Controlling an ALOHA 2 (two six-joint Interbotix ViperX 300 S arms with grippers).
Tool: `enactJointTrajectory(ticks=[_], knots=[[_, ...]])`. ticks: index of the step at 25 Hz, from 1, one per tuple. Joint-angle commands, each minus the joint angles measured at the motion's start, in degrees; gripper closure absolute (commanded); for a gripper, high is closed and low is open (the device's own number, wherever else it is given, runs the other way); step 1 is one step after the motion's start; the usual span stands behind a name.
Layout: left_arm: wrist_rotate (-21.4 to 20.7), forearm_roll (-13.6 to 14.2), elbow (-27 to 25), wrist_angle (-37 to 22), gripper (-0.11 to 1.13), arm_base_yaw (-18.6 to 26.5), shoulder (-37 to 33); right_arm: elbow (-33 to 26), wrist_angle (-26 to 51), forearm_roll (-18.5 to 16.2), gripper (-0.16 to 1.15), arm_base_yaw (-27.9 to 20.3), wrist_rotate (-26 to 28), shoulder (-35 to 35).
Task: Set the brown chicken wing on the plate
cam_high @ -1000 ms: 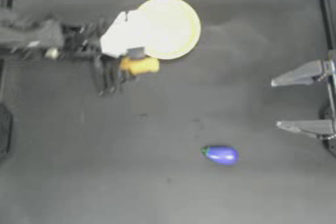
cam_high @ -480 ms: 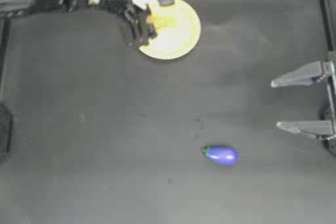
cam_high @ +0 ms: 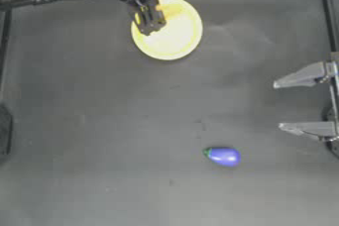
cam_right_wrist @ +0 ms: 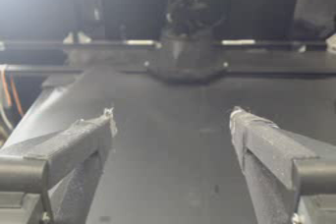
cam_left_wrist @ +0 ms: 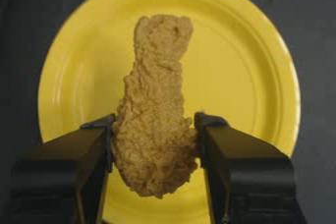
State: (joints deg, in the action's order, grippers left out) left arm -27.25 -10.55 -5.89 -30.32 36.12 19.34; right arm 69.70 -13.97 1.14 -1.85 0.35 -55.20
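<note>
While pinching the brown chicken wing (cam_left_wrist: 155, 120), the left tool (cam_high: 148, 19) has advanced over the plate (cam_high: 182, 41).

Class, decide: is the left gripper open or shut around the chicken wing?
Shut on it. In the left wrist view the left gripper has both jaws pressed against the sides of the brown chicken wing, above the plate.

Top view soft, washed out; plate (cam_high: 173, 36) glares. Left wrist sharp, evenly lit. Right wrist hazy, background blurred.
</note>
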Motion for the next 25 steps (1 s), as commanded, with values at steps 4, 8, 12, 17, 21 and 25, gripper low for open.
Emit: enactJointTrajectory(ticks=[4, 8, 12, 17, 21, 25], knots=[[-0.9, -1.0, 1.3, 1.3, 0.76, -0.1, -0.4, -0.5, -0.6, 0.2, -0.01, 0.1, -0.1, 0.3], [-0.9, -1.1, 1.8, 2.2, 0.76, -0.4, 0.5, -0.5, -0.7, 0.2, -0.01, 0.1, -0.1, 0.3], [-0.9, -1.1, 1.8, 2.3, 0.76, -0.4, 1.4, -0.5, -0.6, 0.2, -0.01, 0.0, -0.1, 0.4], [-0.9, -1.1, 1.8, 2.5, 0.74, -0.4, 2.1, -0.5, -0.7, 0.1, -0.01, 0.1, -0.1, 0.3], [-0.9, -1.1, 2.0, 2.7, 0.72, -0.4, 3.0, -0.5, -0.7, 0.2, -0.01, 0.1, -0.1, 0.2], [-0.9, -1.0, 2.6, 2.7, 0.54, -0.4, 3.3, -0.4, -0.7, 0.2, -0.01, 0.1, -0.1, 0.0]])
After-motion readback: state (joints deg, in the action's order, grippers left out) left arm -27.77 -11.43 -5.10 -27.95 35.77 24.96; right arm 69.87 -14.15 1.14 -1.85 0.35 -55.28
